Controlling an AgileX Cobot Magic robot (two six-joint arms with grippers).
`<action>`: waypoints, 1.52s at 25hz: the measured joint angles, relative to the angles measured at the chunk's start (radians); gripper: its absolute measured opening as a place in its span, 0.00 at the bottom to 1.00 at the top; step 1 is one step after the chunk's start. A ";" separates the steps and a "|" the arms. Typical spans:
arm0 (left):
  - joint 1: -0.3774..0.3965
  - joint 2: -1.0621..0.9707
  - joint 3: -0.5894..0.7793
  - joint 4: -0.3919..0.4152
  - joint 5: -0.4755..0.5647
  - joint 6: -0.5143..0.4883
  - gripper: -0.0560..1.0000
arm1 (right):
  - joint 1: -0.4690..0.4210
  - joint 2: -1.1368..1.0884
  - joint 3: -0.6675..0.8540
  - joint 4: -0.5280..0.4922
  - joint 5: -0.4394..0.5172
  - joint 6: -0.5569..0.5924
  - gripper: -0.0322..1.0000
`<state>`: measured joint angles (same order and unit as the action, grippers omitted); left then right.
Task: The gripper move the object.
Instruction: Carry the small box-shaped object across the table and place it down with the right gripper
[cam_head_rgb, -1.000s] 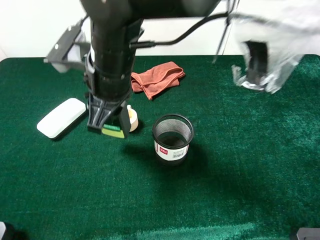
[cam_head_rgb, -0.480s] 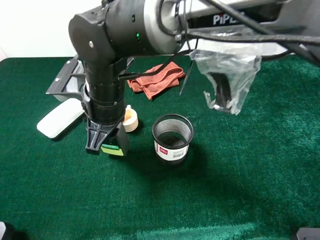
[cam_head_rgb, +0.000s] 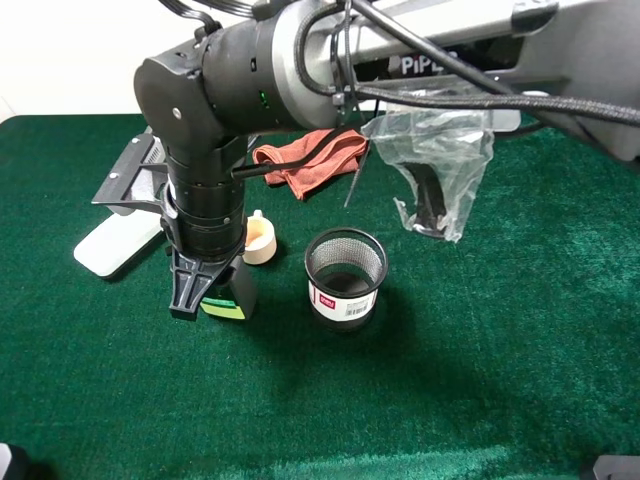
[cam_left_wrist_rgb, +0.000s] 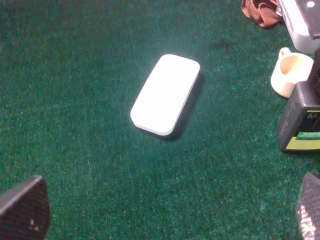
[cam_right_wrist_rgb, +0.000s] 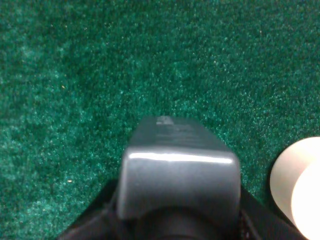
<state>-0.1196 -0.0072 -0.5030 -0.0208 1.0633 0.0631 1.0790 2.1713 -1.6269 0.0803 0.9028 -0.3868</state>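
- My right gripper (cam_head_rgb: 210, 296) hides the top of the pump bottle (cam_head_rgb: 224, 308) from the high camera.
- The cream cup (cam_right_wrist_rgb: 300, 186) is cut off by my right wrist view's edge.

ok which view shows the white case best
Left wrist: the white case lies whole on the green mat. Exterior high has it partly covered by the arm's grey bracket. Right wrist does not show it.

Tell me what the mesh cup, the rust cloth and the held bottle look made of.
Mesh cup: black wire mesh, probably metal; see-through weave. Cloth: soft fabric, matte, folds bunched. Bottle: dark grey plastic, likely; smooth with a bright highlight.
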 joint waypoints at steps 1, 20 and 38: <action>0.000 0.000 0.000 0.000 0.000 0.000 0.99 | 0.000 0.000 0.000 0.000 0.000 0.001 0.32; 0.000 0.000 0.000 0.000 0.000 0.000 0.99 | 0.000 0.000 0.000 -0.004 0.000 0.014 0.32; 0.000 0.000 0.000 0.000 0.000 0.000 0.99 | 0.000 -0.002 0.000 -0.004 -0.015 0.015 0.70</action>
<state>-0.1196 -0.0072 -0.5030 -0.0208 1.0633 0.0631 1.0790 2.1689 -1.6269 0.0764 0.8878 -0.3718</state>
